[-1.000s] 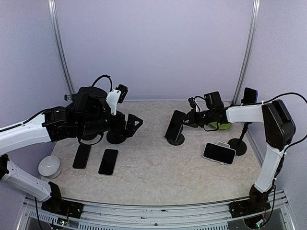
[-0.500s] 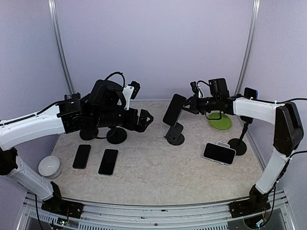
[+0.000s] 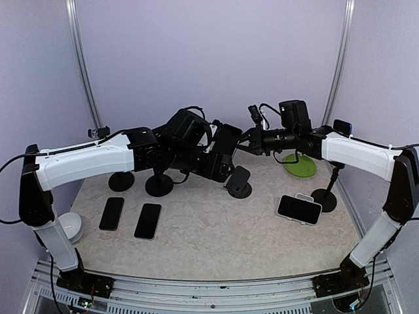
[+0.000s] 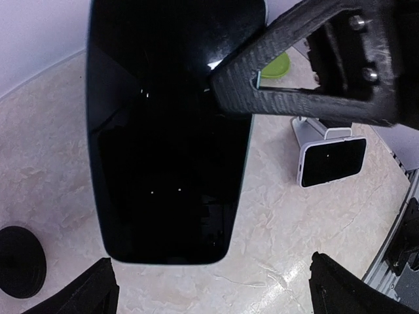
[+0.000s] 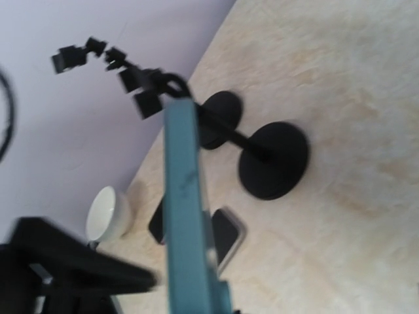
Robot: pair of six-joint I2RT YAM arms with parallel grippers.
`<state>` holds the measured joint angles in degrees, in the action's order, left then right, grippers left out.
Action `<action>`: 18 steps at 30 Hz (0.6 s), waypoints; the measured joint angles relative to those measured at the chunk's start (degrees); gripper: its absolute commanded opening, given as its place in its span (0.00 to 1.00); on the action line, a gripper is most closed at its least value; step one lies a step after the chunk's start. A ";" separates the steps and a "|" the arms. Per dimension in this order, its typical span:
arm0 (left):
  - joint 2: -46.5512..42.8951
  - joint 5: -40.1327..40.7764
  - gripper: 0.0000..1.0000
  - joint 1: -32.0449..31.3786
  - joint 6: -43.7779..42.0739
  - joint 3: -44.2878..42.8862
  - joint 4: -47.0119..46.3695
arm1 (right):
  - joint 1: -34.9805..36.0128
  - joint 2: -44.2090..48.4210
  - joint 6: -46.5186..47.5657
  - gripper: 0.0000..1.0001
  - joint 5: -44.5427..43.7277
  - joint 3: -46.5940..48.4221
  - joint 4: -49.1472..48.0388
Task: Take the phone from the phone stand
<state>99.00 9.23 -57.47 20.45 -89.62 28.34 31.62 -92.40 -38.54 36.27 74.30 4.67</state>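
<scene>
Glossy black phone (image 4: 170, 131) aloft, tilted, clear of its black round-based stand (image 3: 239, 184)

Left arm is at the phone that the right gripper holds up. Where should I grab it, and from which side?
Pinch the phone's free lower half across its two long edges, coming straight at the screen. It is a thin flat slab facing the open left gripper, whose fingers sit roughly either side of its lower end. The right gripper clamps the upper part, so stay below it.
</scene>
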 measured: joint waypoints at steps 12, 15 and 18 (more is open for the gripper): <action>5.92 -1.88 0.99 2.49 0.07 -4.33 2.32 | 3.48 4.94 -2.25 0.00 -3.28 -4.39 2.32; 6.23 -3.96 0.99 3.30 -0.26 -4.33 2.19 | 3.98 6.36 -2.40 0.00 -4.17 -5.64 2.23; 6.25 -5.33 0.98 3.37 -0.72 -4.42 2.10 | 4.00 7.23 -2.67 0.00 -4.22 -6.25 2.34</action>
<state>105.25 3.90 -54.11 19.73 -94.04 30.44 35.62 -85.17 -41.21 32.05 68.05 7.01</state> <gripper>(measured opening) 0.988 0.099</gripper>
